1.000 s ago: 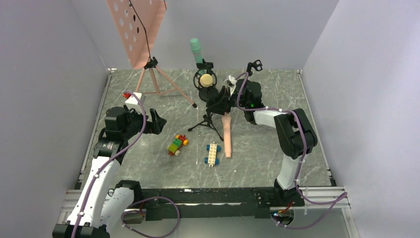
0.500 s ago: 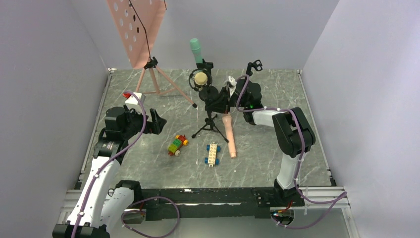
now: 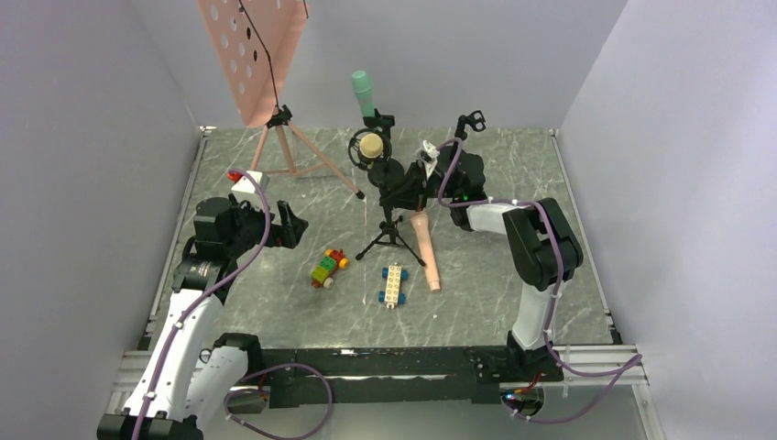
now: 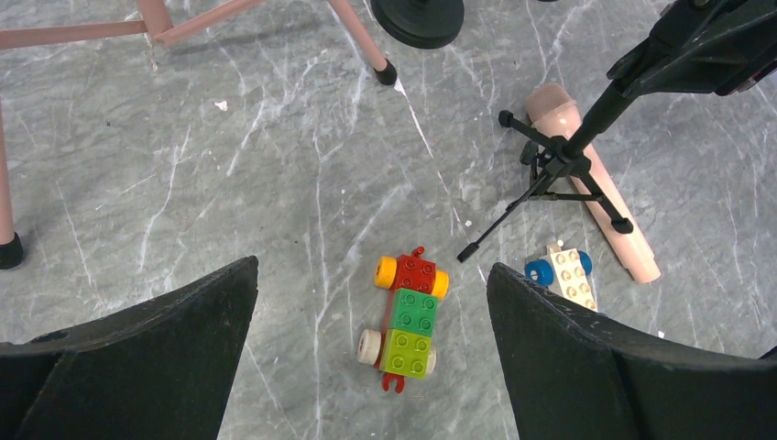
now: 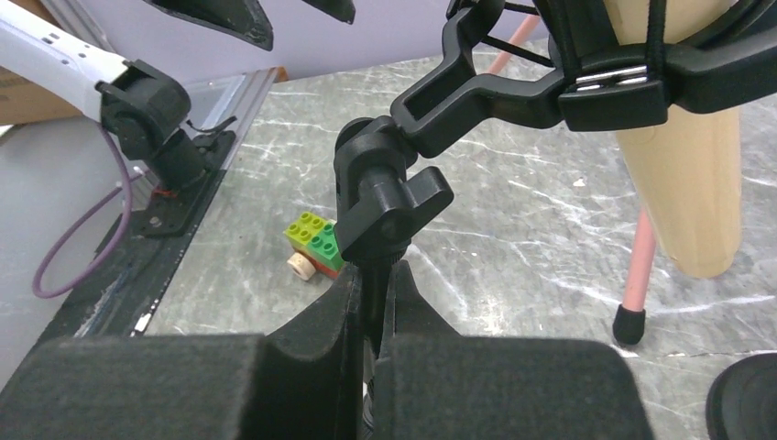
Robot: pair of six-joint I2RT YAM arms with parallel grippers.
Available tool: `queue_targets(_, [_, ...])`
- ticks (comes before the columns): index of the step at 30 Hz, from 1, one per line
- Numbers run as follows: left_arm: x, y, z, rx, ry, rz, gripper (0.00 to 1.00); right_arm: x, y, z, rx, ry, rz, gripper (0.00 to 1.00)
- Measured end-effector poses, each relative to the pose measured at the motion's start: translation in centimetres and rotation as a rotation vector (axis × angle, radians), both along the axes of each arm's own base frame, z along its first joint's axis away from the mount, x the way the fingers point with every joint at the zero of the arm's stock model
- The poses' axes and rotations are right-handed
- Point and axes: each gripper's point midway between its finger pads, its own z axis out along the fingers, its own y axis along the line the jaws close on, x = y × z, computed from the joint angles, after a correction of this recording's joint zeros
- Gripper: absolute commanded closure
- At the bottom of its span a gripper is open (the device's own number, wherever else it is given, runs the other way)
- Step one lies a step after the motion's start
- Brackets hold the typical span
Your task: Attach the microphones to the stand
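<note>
1. The right gripper [image 5: 371, 293] has its fingers [image 5: 307, 353] pressed together on the thin black pole of the tripod stand [image 3: 392, 235], pinching it just below the pivot knuckle [image 5: 385, 197].
2. The left gripper [image 4: 371, 270] hangs over the left side of the table [image 3: 275, 312] with its fingers [image 4: 137, 357] spread wide. It holds and touches nothing.
3. The tan microphone [image 3: 371, 145] sits in the ring mount [image 5: 586, 87] at the top of the tripod stand. Its body hangs down through the ring, clear of the table.
4. The green microphone [image 3: 363, 90] stands head-up in a clip at the back, behind the tan one.
5. The pink microphone [image 3: 425, 251] lies flat on the table just right of the tripod's feet, head towards the far side. In the left wrist view a tripod leg crosses over it.
6. A white car [image 3: 393, 284] with blue wheels sits just beside the pink microphone's near end.
7. A red and green brick car [image 4: 408, 316] is on the table between the left gripper's fingers, well below them.
8. A pink music stand [image 3: 252, 55] is at back left, with its legs on the table.
</note>
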Motion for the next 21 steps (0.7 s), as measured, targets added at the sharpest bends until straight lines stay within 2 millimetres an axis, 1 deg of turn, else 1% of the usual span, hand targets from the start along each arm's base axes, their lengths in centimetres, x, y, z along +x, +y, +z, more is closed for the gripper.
queue_targets(4, [0.0,0.0,0.0,0.000,0.002,0.000,0.01,-0.1,-0.3,0.3,0.012,0.028,0.021,1.00])
queue_targets(7, [0.1,0.0,-0.1,0.000,0.005,0.000,0.01,0.3,-0.4,0.8,0.022,0.051,0.035,1.00])
queue_targets(13, [0.1,0.0,-0.2,0.001,0.007,0.001,0.01,0.8,-0.9,2.1,0.035,0.065,0.033,1.00])
queue_targets(18, [0.1,0.0,-0.4,0.002,0.013,0.001,0.01,0.6,-1.1,3.0,0.038,0.064,0.034,1.00])
queue_targets(21, [0.2,0.0,-0.5,0.002,0.019,0.001,0.01,0.3,-1.2,4.1,0.039,0.056,0.035,1.00])
